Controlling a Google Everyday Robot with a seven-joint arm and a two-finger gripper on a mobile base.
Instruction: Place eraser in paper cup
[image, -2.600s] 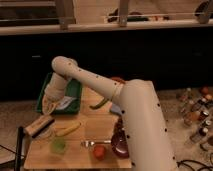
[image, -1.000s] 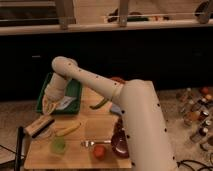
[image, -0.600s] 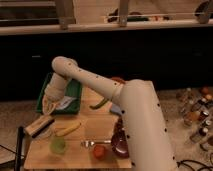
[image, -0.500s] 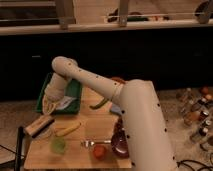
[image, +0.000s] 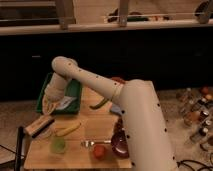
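Note:
The eraser (image: 40, 125), a long block with a tan top and a dark side, is held up over the table's left edge. It seems to hang above the paper cup (image: 46, 134), of which only a pale rim shows under its right end. My gripper (image: 48, 103) hangs at the end of the white arm over the left part of the green tray (image: 75, 90), a little above and behind the eraser, holding it by its upper end.
A banana (image: 67, 130), a translucent green cup (image: 58, 145), a spoon (image: 90, 143), a red fruit (image: 100, 151), a dark red bowl (image: 120, 146) and a green pepper (image: 100, 103) lie on the wooden table (image: 80, 157). Bottles (image: 195, 112) stand at the right.

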